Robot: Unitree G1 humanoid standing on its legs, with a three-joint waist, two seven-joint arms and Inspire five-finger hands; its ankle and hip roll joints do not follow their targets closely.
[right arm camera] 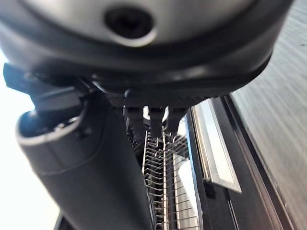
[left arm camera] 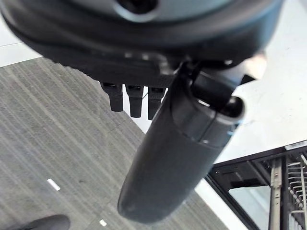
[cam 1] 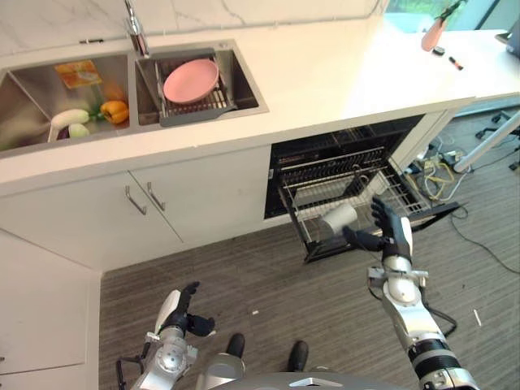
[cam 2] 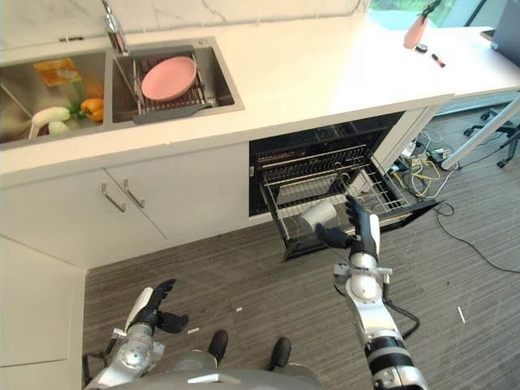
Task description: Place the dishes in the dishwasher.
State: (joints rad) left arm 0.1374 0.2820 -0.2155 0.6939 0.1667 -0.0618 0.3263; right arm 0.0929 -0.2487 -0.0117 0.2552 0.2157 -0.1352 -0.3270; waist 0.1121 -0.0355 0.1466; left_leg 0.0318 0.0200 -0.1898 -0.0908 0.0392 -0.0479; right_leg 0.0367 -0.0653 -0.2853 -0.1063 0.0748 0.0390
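1 white cup point(cam 1: 339, 217) lies in rack point(cam 1: 325, 191); right hand point(cam 1: 390, 236) spread, empty. I fetch pink plate point(cam 1: 191, 80) next.

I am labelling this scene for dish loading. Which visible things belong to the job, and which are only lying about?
Job: pink plate on the sink rack; white cup in the pulled-out dishwasher rack; right hand, open beside the cup.

Lying about: vegetables in the left sink basin; left hand, idle, low.

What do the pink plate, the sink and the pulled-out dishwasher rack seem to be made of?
Pink plate: probably matte plastic or glazed ceramic, uniform colour. Sink: brushed stainless steel, grey with soft reflections. Dishwasher rack: thin metal wire grid, light-coated.
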